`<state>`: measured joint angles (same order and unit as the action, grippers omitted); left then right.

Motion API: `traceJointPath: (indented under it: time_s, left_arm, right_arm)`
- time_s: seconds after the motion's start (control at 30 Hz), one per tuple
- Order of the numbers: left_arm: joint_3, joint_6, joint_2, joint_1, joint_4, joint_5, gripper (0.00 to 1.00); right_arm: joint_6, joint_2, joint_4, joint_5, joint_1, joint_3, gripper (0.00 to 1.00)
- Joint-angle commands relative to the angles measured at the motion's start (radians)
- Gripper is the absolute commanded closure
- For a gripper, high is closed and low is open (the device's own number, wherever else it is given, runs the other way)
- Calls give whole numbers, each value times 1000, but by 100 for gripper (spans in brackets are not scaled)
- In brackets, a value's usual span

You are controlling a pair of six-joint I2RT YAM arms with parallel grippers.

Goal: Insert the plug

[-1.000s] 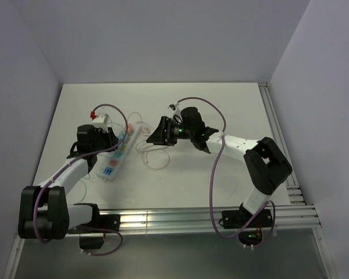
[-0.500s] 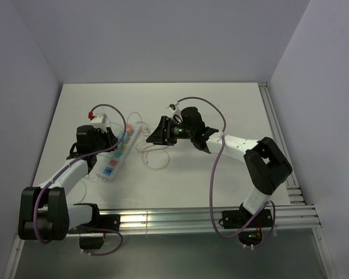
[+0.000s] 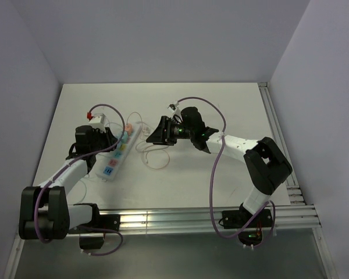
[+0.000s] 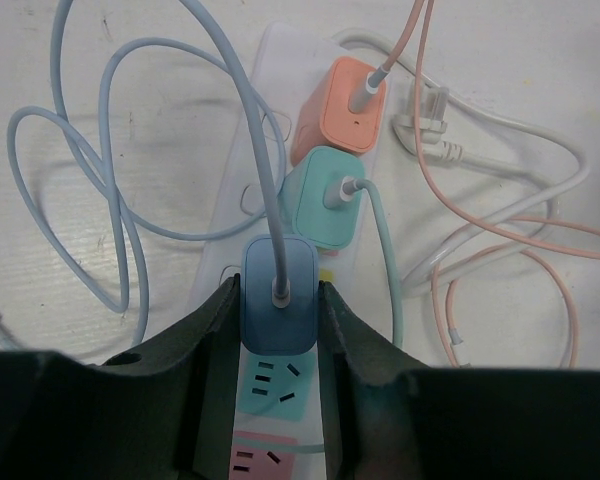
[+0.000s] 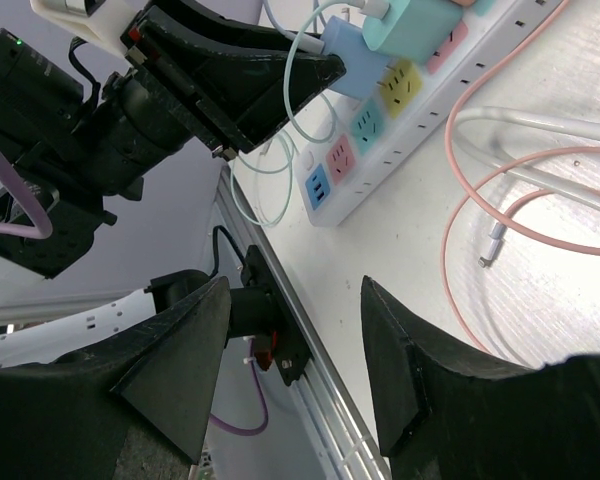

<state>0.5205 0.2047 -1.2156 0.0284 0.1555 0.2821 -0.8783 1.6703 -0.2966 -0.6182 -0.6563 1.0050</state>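
Observation:
A blue plug (image 4: 279,305) with a pale blue cord stands on the white power strip (image 4: 252,155), over its yellow socket, and my left gripper (image 4: 278,312) is shut on the plug's two sides. Behind it, a mint plug (image 4: 323,205) and an orange plug (image 4: 345,118) sit in the strip. In the top view the left gripper (image 3: 104,141) rests over the strip (image 3: 117,154). My right gripper (image 3: 156,133) hovers open to the right of the strip, holding nothing; in its own view the gripper (image 5: 295,300) frames the table edge.
Free teal (image 4: 270,378) and pink (image 4: 262,452) sockets lie just in front of the blue plug. A loose white plug (image 4: 425,115) and pink cable loops (image 4: 540,250) lie right of the strip; pale blue cable loops (image 4: 100,200) lie left. The strip's blue end socket (image 5: 320,187) faces the near rail.

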Motion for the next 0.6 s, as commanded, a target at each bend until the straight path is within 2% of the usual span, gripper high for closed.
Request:
traceJointPath:
  time_s: [0.0, 0.57]
  left_arm:
    - [21, -1, -9, -4, 19, 38, 100]
    - [42, 9, -53, -2, -8, -38, 100]
  right_arm:
    - [-4, -14, -42, -6, 6, -2, 38]
    - [-10, -9, -47, -5, 3, 1, 39]
